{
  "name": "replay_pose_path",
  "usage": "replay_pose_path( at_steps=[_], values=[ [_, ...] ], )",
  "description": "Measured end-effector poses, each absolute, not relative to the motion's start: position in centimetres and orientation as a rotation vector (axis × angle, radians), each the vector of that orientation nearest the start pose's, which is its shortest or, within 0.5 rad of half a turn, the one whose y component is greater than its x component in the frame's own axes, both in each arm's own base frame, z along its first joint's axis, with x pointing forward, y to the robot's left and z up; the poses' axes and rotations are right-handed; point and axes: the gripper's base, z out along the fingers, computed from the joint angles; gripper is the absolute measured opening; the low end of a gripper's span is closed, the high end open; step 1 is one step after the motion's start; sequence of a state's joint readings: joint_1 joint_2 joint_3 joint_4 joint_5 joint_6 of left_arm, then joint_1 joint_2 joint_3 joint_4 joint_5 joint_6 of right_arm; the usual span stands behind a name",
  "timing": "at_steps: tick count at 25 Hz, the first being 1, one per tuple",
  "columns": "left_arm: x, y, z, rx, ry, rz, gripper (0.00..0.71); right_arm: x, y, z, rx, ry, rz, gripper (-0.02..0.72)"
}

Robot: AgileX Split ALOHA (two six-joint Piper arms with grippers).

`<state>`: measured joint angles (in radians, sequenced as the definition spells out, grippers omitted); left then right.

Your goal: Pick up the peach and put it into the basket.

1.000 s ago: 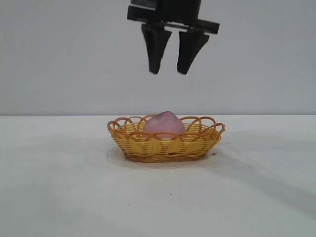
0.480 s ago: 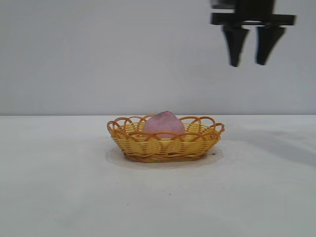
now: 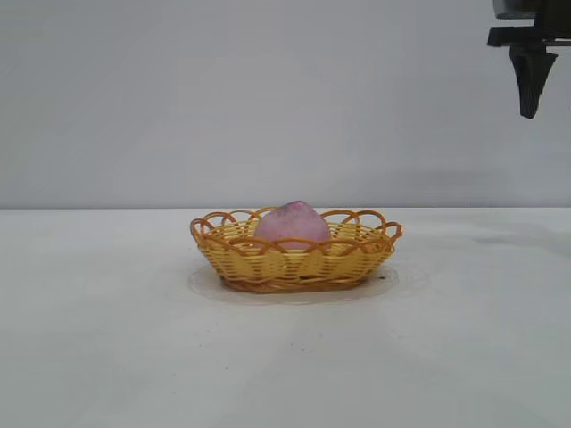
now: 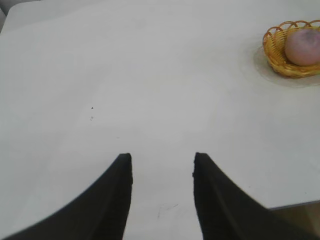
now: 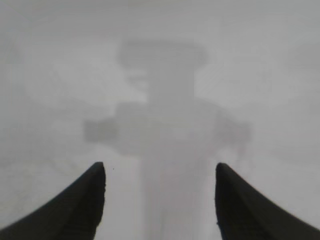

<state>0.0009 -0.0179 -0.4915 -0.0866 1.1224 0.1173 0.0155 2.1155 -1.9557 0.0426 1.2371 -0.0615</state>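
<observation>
The dusty pink peach point(image 3: 293, 225) lies inside the yellow-orange wicker basket point(image 3: 357, 248) at the middle of the white table. My right gripper point(image 3: 553, 107) hangs high at the upper right edge of the exterior view, well away from the basket, with only one black finger point(image 3: 530, 85) showing there. In its wrist view the right gripper point(image 5: 160, 167) is open and empty over bare table. My left gripper point(image 4: 162, 157) is open and empty, far from the basket point(image 4: 275, 50) and the peach point(image 4: 302, 46).
The white table point(image 3: 107, 339) spreads around the basket on all sides. The right gripper's blurred shadow point(image 5: 165, 130) falls on the table under it. A table edge point(image 4: 295, 205) shows close to the left gripper.
The right gripper has moved from above the basket to the right and slightly up, now partly out of the exterior view. The peach and basket stay put.
</observation>
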Motion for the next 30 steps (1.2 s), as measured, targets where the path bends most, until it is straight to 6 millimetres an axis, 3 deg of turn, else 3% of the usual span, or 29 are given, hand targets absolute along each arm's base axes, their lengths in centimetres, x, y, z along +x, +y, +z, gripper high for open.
replay_pose_path(
  at_steps=[3,7,13,19,23,30],
  values=[
    [-0.9,-0.7,27.0,0.13,2.09,-0.033,0.287,43.7,1.1,27.4,-0.098,2.874,0.055,0.405],
    [-0.9,-0.7,27.0,0.13,2.09,-0.033,0.287,40.0,1.0,29.8,-0.097,2.869,0.057,0.405],
    [-0.9,-0.7,27.0,0.13,2.09,-0.033,0.287,32.1,0.9,34.0,-0.097,2.812,0.056,0.405],
    [-0.9,-0.7,27.0,0.13,2.09,-0.033,0.287,23.5,0.8,36.2,-0.054,2.735,0.061,0.405],
    [-0.9,-0.7,27.0,0.13,2.09,-0.033,0.287,18.1,0.7,35.4,-0.036,2.711,0.065,0.405],
    [-0.9,-0.7,27.0,0.13,2.09,-0.033,0.287,9.8,0.6,31.4,0.015,2.647,0.077,0.405]
  ],
)
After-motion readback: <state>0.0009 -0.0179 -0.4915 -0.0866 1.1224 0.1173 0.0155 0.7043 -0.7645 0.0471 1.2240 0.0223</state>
